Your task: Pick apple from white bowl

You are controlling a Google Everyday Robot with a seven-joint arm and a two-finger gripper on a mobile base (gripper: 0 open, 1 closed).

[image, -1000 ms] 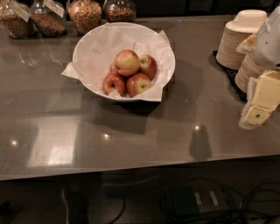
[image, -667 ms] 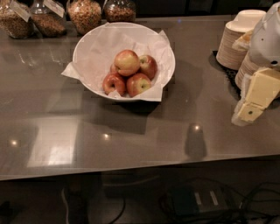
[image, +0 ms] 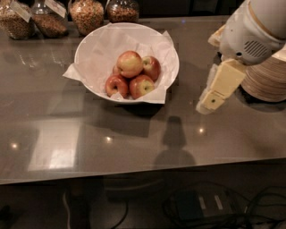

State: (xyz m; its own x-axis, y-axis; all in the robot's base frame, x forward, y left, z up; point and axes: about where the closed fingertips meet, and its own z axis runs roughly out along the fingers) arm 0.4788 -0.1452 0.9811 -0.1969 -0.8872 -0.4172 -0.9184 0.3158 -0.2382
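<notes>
— Locating the apple (image: 130, 63) first.

— Sitting on top of the heap, in the middle of the white bowl (image: 82, 47). Resting against the smaller, darker apples (image: 141, 86) crowding in front and to the right.

— And placing the white bowl?

— Standing on the grey countertop (image: 134, 134), left of centre, lined with crinkled white paper (image: 158, 44) spilling over the rim. Standing just in front of a row of jars (image: 87, 13) with brownish dry contents along the back edge.

— Finding the gripper (image: 208, 103)?

— Hovering above the countertop on the right, well apart from the white bowl, slanting down and to the left. Hanging from the pale arm (image: 254, 27) reaching in from the upper right corner, just in front of the stacked tan bowls (image: 268, 80). Throwing a dark shadow (image: 174, 134) onto the countertop below.

— Gripping anything?

— Carrying nothing visible. Not being able to tell whether spread or closed from this angle.

— Relating the two, then?

— Lying up and to the left of the gripper, beyond the white bowl's right rim, with a stretch of bare countertop between. Touching neither the gripper nor the arm.
</notes>
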